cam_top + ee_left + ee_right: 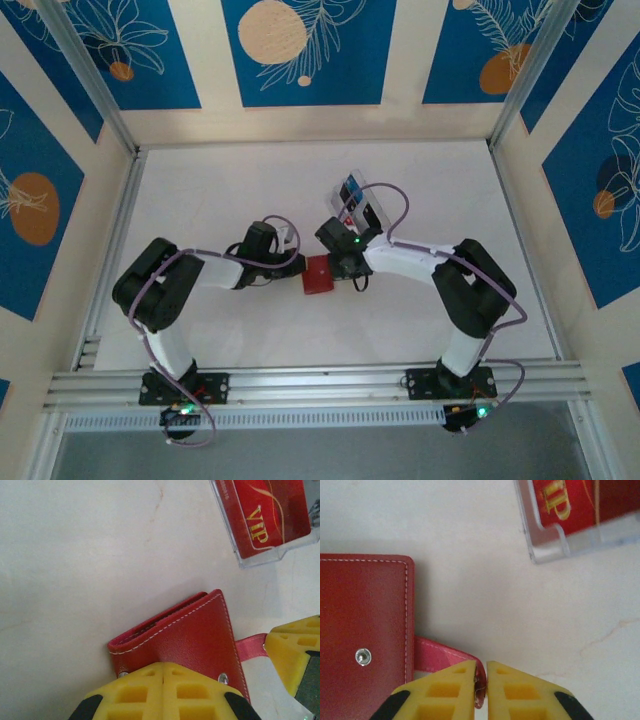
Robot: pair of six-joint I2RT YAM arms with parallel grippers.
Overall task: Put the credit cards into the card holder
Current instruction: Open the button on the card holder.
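Left gripper [163, 679] closed, tips on red card holder [192, 635] near edge. Right gripper [480, 680] pinching its tab [442, 656]. Red VIP card [580, 500] sits in clear tray [547, 547] nearby.

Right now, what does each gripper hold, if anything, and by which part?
The right gripper pinches the end of the tab of the small red leather wallet. The left gripper is shut over the wallet's edge; whether it grips cannot be told.

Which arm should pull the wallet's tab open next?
Right, probably. The right tool pinches the tab sticking out from the wallet, so it can just pull. The left tool sits shut over the wallet's opposite edge, which looks better for steadying it.
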